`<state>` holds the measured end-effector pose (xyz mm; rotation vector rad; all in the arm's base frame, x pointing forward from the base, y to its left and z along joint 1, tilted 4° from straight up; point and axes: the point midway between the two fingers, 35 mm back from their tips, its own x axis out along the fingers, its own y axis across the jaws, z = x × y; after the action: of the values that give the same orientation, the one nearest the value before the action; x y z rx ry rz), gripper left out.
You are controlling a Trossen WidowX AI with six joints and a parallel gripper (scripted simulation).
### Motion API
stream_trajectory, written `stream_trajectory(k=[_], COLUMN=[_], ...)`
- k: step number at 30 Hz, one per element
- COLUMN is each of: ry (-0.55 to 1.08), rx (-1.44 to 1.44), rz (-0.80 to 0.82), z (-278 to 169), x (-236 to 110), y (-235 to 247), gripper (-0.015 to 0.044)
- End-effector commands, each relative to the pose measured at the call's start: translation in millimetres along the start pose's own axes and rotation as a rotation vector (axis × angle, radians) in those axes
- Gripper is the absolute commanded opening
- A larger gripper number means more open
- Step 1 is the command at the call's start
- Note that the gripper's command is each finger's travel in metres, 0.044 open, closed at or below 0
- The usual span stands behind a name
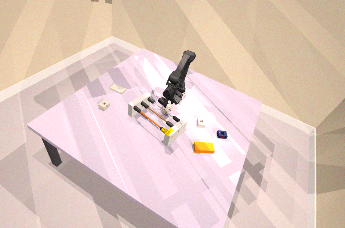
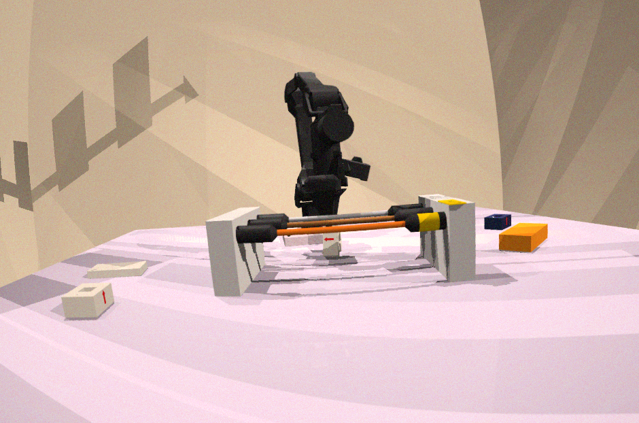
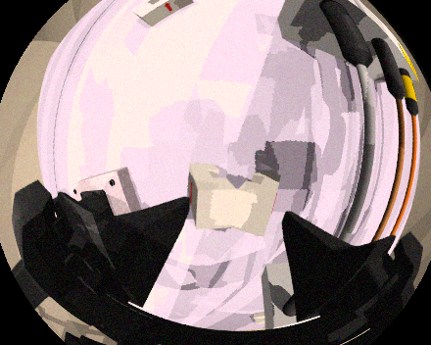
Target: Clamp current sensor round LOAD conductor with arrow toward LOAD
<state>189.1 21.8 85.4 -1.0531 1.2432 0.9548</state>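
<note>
Your gripper (image 3: 236,239) hangs open and empty just above the cream split-core sensor (image 3: 232,204), which stands upright on the table (image 1: 83,136) between the fingers, beside the grey conductor (image 3: 370,120), so go straight down.

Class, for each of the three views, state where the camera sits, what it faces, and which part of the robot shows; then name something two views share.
Top: high above a table corner, looking down at the rack; the whole arm shows.
Exterior: low at table height, facing the rack's long side; the arm stands behind it.
Wrist: on the arm, looking down at the sensor; only the open fingers show.
Shared: the orange block shows in the top and exterior views.
</note>
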Motion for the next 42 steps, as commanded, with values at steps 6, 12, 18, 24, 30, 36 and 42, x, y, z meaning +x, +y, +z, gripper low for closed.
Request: stream_trajectory(k=[6, 12, 18, 24, 30, 36, 42], ry=[0.001, 0.001, 0.001, 0.001, 0.000, 0.000, -0.001], rx=[0.000, 0.000, 0.000, 0.000, -0.001, -0.002, -0.003], rz=[0.003, 0.003, 0.003, 0.003, 0.005, 0.007, 0.009], z=[-0.3, -0.3, -0.3, 0.1, 1.4, 2.3, 2.6], x=[3.4, 3.4, 3.4, -0.8, -23.7, -49.3, -74.4], y=[0.8, 0.8, 0.8, -0.2, -3.8, -6.4, -7.7], gripper=[0.0300, 0.0260, 0.0220, 0.0121, 0.0000, 0.0000, 0.0000])
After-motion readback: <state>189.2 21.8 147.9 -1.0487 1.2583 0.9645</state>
